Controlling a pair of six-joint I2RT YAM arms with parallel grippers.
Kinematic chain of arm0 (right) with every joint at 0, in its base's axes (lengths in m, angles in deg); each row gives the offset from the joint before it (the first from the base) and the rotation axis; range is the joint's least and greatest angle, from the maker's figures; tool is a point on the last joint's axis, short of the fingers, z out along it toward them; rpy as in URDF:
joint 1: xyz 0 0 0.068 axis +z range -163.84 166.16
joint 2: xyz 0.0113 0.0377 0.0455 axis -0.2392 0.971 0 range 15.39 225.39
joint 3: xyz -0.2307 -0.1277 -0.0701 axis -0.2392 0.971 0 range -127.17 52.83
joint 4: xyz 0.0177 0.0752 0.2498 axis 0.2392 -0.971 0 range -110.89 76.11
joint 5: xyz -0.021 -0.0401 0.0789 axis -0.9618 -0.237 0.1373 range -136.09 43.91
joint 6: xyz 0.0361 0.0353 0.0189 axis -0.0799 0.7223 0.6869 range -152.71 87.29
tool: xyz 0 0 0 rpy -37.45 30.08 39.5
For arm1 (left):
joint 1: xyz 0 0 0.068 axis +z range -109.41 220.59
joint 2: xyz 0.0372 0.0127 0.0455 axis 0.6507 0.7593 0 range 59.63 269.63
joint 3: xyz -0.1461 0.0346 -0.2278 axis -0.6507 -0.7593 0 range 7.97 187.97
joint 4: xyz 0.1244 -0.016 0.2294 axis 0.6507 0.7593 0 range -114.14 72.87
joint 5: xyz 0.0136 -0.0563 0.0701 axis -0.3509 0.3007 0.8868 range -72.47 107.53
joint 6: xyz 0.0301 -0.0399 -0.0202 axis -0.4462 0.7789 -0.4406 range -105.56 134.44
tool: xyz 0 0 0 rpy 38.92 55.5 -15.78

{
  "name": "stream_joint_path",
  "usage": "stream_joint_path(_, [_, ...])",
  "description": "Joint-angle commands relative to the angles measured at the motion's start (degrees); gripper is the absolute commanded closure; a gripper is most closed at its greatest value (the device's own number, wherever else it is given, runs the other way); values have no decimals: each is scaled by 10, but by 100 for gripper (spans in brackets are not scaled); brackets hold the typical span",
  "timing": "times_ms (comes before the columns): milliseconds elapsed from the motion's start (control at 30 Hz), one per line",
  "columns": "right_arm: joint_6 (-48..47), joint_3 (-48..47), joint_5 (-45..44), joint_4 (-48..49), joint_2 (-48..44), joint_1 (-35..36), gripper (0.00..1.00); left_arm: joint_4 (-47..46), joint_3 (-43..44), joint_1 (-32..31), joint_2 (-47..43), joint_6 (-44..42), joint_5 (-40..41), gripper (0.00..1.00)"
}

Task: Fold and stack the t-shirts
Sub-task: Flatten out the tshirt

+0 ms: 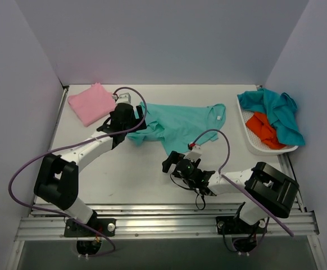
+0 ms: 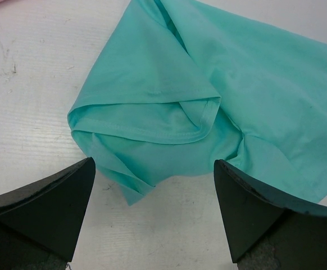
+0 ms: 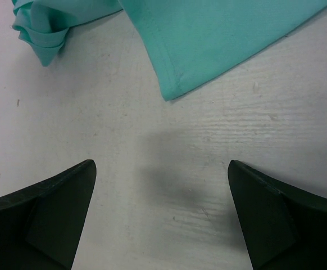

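Observation:
A light sea-green t-shirt (image 1: 180,122) lies crumpled and part spread in the middle of the table. A pink t-shirt (image 1: 90,103) lies folded at the back left. My left gripper (image 1: 135,124) hovers open over the green shirt's bunched left end (image 2: 152,118), with only bare table and the cloth's edge between its fingers (image 2: 51,208). My right gripper (image 1: 168,162) is open above bare table just in front of the shirt's lower hem corner (image 3: 208,45), apart from the cloth. Neither gripper (image 2: 154,163) (image 3: 160,163) holds anything.
A white basket (image 1: 254,140) at the right edge holds a darker teal t-shirt (image 1: 278,112) and an orange one (image 1: 263,128). Grey walls close the table on three sides. Purple cables loop off both arms.

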State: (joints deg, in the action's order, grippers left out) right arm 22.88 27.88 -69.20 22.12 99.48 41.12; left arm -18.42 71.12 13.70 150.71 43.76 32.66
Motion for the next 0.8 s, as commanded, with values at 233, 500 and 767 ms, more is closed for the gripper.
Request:
stream_joint_path(233, [-12, -102, 14, 13, 127, -48, 0, -32, 17, 4, 16, -10, -6, 4])
stream_joint_path(500, [-30, -125, 47, 32, 177, -114, 0, -39, 15, 11, 24, -15, -9, 5])
stream_joint_path(767, [-35, -129, 69, 49, 205, -130, 2, -46, 28, 21, 50, -17, -22, 5])
